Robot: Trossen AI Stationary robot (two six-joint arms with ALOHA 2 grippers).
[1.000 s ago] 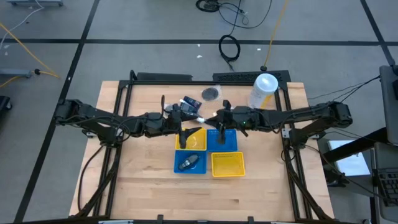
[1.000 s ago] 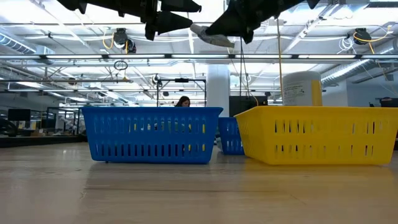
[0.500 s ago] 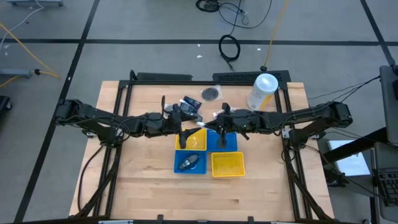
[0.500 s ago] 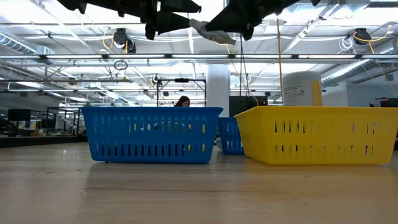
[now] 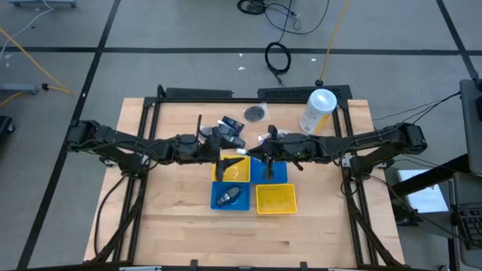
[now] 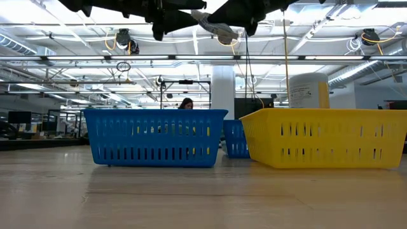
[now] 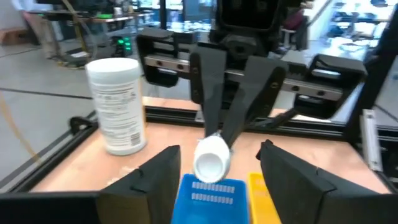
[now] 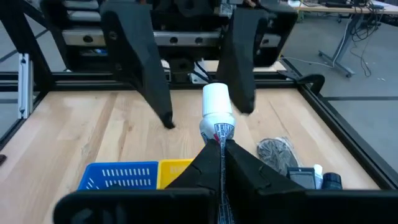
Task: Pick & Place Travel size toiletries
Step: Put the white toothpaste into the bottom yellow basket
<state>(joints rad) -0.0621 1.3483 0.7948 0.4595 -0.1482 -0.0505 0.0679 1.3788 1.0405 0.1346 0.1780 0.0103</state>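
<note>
A white tube (image 8: 217,115) with a white cap is held in the air above the trays. My right gripper (image 8: 221,152) is shut on it and comes from the table's right (image 5: 257,155). My left gripper (image 7: 214,177) faces it from the table's left, open. Its two fingers (image 8: 144,68) stand on either side of the tube's cap (image 7: 209,163); no touch shows. More toiletries (image 5: 230,126) and a round grey packet (image 5: 256,113) lie on the table farther back. Dark items (image 5: 229,197) lie in the near blue tray. My right gripper pinches the tube's flat crimped end (image 8: 221,138) between its two fingers. The fingers come about level from the table's right and lie along the tube. The tube sticks out past the fingertips, cap end toward the table's left, lifted clear above the trays.
Four square trays stand in a block below the grippers: yellow (image 5: 232,170) and blue (image 5: 273,172) at the back, blue (image 5: 217,202) and yellow (image 5: 276,199) in front. A tall white canister (image 5: 318,110) stands at the back right. A person shows far off in the room (image 6: 186,103).
My right gripper has carried the tube a little toward the table's left and slightly up, so the cap end now stands between my left gripper's fingers. My left gripper has turned a little in place.
</note>
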